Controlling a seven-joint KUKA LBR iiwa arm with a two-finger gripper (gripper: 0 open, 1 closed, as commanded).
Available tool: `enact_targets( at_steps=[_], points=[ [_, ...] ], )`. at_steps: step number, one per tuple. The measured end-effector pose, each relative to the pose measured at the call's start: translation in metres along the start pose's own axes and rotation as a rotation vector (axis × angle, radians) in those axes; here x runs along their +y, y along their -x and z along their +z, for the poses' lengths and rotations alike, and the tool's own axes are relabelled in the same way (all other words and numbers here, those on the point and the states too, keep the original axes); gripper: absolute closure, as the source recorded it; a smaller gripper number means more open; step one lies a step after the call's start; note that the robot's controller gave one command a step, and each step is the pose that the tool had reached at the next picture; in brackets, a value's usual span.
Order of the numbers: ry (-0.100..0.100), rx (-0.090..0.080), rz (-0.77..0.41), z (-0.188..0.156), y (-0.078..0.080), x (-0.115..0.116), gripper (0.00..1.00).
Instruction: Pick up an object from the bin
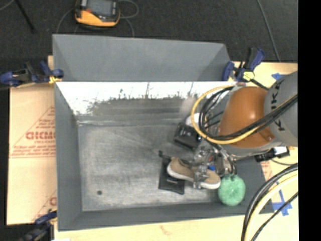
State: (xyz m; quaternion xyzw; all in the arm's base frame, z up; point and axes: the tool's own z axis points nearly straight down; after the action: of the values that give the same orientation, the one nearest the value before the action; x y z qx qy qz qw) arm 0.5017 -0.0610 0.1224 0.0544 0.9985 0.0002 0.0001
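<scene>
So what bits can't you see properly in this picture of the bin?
1. The small pale shoe, camera view: its middle is partly covered by the hand.
2. The black thing near the back wall: partly behind the cables, too dark to name.
3. The bin floor beneath the orange cover: hidden by the arm.

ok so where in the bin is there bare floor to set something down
The bin floor is bare across its left and middle, up to the black flat piece. The right front is crowded: the tool is over a pale shoe, with a green fuzzy ball beside it and a dark gadget behind.
</scene>
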Motion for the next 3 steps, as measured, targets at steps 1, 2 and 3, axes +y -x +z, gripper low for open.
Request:
enact_targets(
  at_steps=[1, 2, 3],
  points=[
    [0.0, -0.01, 0.011, -0.02, 0.027, -0.007, 1.0],
    [-0.001, 0.005, -0.027, -0.057, 0.006, -0.008, 1.0],
    [-0.002, 0.002, -0.035, -0.07, 0.003, -0.008, 1.0]
  ],
)
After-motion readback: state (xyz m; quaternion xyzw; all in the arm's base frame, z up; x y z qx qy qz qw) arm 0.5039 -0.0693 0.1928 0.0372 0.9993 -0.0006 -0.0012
